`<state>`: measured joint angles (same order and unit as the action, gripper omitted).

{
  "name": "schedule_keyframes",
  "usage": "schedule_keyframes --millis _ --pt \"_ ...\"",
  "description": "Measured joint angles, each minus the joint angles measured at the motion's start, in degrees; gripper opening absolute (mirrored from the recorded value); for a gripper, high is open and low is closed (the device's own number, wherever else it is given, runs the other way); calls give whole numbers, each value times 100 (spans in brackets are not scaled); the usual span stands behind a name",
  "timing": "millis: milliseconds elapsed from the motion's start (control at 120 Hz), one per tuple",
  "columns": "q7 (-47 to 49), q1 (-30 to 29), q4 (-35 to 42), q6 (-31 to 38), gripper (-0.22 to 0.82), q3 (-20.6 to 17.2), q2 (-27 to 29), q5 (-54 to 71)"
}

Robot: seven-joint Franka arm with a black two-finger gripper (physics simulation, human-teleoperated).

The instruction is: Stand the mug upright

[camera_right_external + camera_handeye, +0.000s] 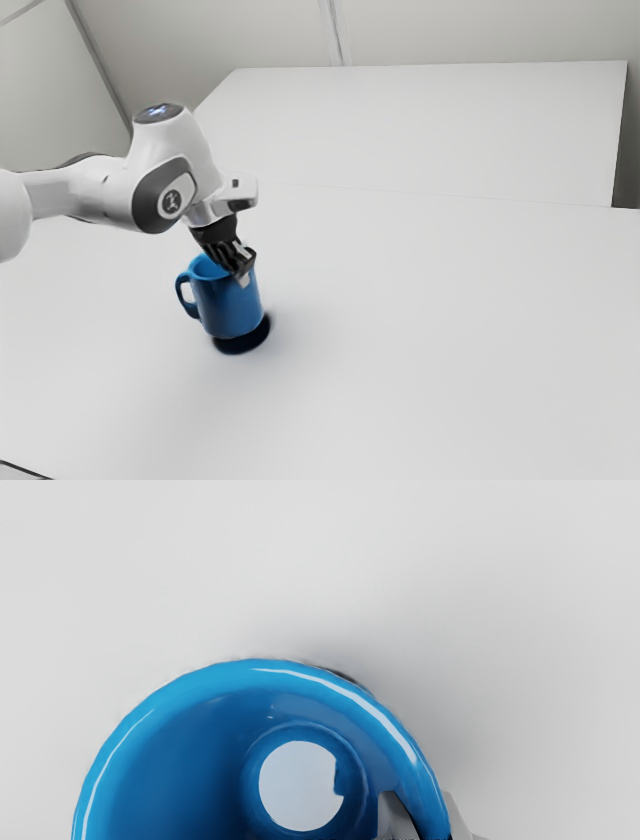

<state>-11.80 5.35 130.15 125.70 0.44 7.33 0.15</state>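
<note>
The gripper is at the mouth of the blue mug, on the rim's side toward the exterior view's right. The mug's opening faces up with a slight lean, and its handle points to the exterior view's left. A dark patch lies directly under the mug; whether its base touches the table cannot be told. In the wrist view the gripper has one finger inside the mug and one outside, shut on the wall at the rim.
The white table extends around the mug. A raised white panel or surface is at the back, with pale walls behind it. A thin dark edge crosses the exterior view's lower left corner.
</note>
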Motion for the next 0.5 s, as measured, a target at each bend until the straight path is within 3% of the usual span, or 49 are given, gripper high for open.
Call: schedule_keyframes --millis 192,367,500 --pt "883 14 209 278 -17 -14 25 13" --pt "1400 20 252 366 20 -26 6 -107" --pt "1701 20 257 395 38 -32 12 -155"
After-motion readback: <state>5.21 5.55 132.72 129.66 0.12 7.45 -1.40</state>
